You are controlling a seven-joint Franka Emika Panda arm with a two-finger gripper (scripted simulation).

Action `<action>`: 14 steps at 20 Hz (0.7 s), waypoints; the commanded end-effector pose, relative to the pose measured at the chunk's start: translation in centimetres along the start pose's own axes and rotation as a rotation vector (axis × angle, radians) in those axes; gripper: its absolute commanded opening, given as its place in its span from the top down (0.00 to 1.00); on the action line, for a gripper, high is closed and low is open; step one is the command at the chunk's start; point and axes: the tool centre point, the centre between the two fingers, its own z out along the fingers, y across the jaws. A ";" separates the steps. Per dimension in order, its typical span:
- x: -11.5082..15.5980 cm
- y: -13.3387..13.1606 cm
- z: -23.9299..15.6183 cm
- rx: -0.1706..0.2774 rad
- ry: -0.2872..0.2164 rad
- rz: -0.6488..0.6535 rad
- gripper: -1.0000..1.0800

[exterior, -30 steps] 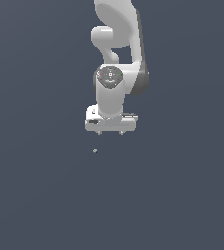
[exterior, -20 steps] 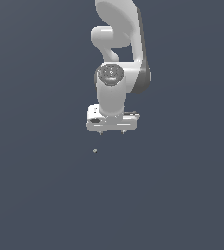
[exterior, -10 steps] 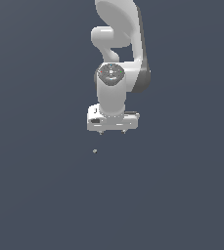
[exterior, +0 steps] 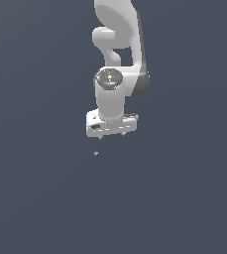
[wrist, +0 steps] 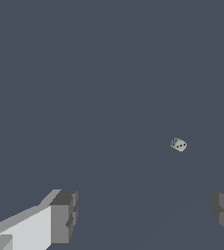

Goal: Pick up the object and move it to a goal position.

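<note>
The object (exterior: 96, 154) is lying alone on the plain dark slate-blue ground, a tiny pale grey-beige speck in the exterior view. The wrist view is showing it larger (wrist: 178, 144): a small, roundish, blocky piece, light in colour, carrying a few dark dots on its faces. Nothing is touching it, and it is sitting free of the arm.

In the exterior view the object is appearing below the gripper (exterior: 111, 134) and a little toward that view's left of the gripper's middle, with a clear strip of bare ground showing between the two. The gripper is hanging with its fingers pointing downward and is carrying nothing. Its jaws are standing wide apart: in the wrist view one grey fingertip (wrist: 64, 216) is showing at one side of the frame and the other at the far side, with open ground filling the broad gap between them. The object is lying beyond the fingertips in that view, nearer to the far-side finger than to the first, and not between the pads.

Above the gripper, the white arm (exterior: 119, 49) is rising out of the top of the exterior view, with a round grey joint cap facing the camera and a darker band along the side toward that view's right.
</note>
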 end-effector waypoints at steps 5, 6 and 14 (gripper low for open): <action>0.3 1.2 1.1 -0.008 0.005 -0.144 0.04; 0.3 1.4 1.3 -0.009 0.005 -0.169 0.04; 0.6 3.1 2.8 -0.019 0.011 -0.372 0.04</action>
